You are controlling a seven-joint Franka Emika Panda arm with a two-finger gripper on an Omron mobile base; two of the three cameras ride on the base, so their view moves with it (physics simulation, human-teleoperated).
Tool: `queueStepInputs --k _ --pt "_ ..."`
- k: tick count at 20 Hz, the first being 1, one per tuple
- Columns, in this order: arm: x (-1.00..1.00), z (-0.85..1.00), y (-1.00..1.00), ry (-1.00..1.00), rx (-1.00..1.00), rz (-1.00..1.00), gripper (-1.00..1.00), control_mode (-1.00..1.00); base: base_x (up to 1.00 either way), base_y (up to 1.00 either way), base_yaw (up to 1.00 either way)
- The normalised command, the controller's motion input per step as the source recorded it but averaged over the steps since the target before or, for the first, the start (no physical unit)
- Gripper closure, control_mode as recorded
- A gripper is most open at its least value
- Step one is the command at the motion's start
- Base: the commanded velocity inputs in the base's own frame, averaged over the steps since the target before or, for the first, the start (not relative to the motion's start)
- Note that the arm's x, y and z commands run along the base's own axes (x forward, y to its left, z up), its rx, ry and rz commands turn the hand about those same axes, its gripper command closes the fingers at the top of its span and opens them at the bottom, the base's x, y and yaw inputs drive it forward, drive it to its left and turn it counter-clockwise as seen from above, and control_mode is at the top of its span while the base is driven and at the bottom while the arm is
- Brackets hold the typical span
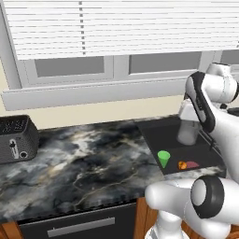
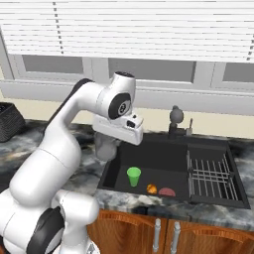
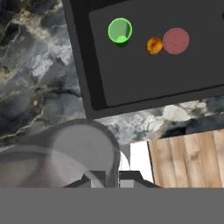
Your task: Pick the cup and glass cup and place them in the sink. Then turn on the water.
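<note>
The green cup (image 1: pixel 164 158) (image 2: pixel 133 176) (image 3: pixel 120 30) stands upright on the floor of the black sink (image 1: pixel 163 135) (image 2: pixel 158 158) (image 3: pixel 153 78), near its left front. My gripper (image 1: pixel 188 122) (image 2: pixel 106 140) (image 3: pixel 105 178) is shut on the grey see-through glass cup (image 1: pixel 188 133) (image 2: pixel 105 147) (image 3: pixel 65 157). It holds the glass cup in the air by the sink's left rim. Most of the fingers are hidden behind the glass. No water runs from the dark faucet (image 2: pixel 174 119).
A small orange thing (image 1: pixel 182 165) (image 2: pixel 152 189) (image 3: pixel 154 45) and a flat red disc (image 1: pixel 192 164) (image 2: pixel 167 191) (image 3: pixel 176 40) lie in the sink beside the green cup. A wire dish rack (image 2: pixel 211 176) fills the sink's right part. A black toaster (image 1: pixel 16 138) stands far left on the marble counter (image 1: pixel 93 158).
</note>
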Motion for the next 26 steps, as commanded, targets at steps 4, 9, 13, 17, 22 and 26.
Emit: queueStepInputs --k 4,9,13,17,22,26 --pt "0.03 -0.03 -0.01 0.08 -0.04 -0.37 1.0 -1.0 0.0 0.0 0.0" --pt "0.07 -0.07 0.0 0.0 -0.14 -0.26 1.0 -1.0 0.0 0.0 0.0" --pt "0.17 -0.19 0.0 -0.12 -0.15 -0.13 1.0 -1.0 0.0 0.0 0.0" --pt "0.31 -0.32 -0.21 -0.01 -0.07 -0.01 1.0 -1.0 0.0 0.0 0.0" --pt "0.27 -0.24 -0.36 0.0 -0.01 0.0 1.0 -1.0 0.0 0.0 0.0" --pt "0.23 -0.18 -0.1 0.0 -0.05 0.0 1.0 -1.0 0.0 0.0 0.0"
